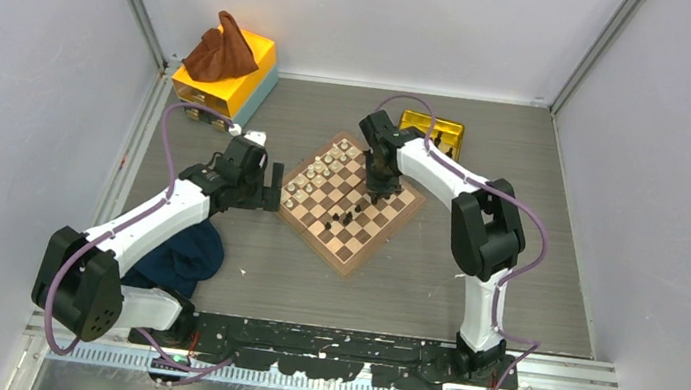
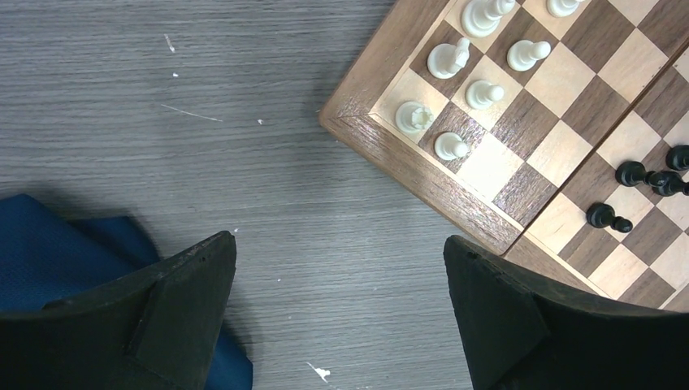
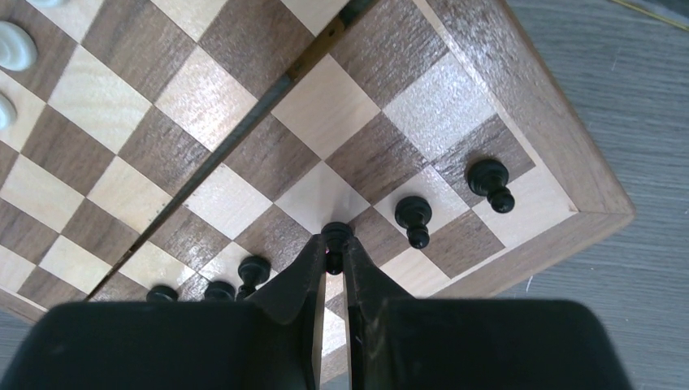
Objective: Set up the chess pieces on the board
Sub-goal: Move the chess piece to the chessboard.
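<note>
Grey wood-grain table point(image 1: 512, 278) under wooden chessboard point(image 1: 367, 233); right gripper point(image 3: 333, 248) clenched on black pawn point(image 3: 335, 233), in line with other black pawns point(image 3: 413, 213). Left gripper point(image 2: 337, 248) splayed wide beside board corner. Gold tin point(image 1: 431, 126) behind, contents unclear.

Glossy varnished wooden board point(image 3: 536, 106); matt grey wood-grain table point(image 2: 162, 122).

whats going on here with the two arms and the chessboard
The right pincer is shut on a black chess piece on the board, beside two black pieces already standing near its edge. The left pincer hangs open over the table by the board's corner, holding nothing. Cream pieces stand on the opposite side.
</note>
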Available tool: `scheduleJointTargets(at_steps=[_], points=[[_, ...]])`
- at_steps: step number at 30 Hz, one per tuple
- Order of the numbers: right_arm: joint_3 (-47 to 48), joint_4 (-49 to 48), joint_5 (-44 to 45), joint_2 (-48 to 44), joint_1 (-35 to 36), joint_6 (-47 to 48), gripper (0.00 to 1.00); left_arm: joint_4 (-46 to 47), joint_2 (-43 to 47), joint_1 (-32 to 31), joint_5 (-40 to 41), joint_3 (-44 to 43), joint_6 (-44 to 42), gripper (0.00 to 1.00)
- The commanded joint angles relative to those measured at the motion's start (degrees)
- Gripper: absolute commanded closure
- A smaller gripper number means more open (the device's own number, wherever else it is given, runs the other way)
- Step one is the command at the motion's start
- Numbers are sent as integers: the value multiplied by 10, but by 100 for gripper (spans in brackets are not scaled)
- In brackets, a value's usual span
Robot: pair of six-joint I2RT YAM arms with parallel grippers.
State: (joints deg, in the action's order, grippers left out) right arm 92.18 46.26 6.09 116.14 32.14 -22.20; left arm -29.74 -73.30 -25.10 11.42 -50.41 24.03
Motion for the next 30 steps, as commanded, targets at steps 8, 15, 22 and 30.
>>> scheduleJointTargets(at_steps=[8,15,22,30], points=[[-28,-4,17,-56,3,-2,94,24,2,3,-10,1,8,1],[-31,-5,21,-58,3,-2,94,23,1,3,-11,2,8,1],[-33,-6,25,-58,3,-2,94,24,-1,3,-11,2,8,1],[-35,-7,30,-59,-4,-2,94,24,-4,3,-11,1,8,1]])
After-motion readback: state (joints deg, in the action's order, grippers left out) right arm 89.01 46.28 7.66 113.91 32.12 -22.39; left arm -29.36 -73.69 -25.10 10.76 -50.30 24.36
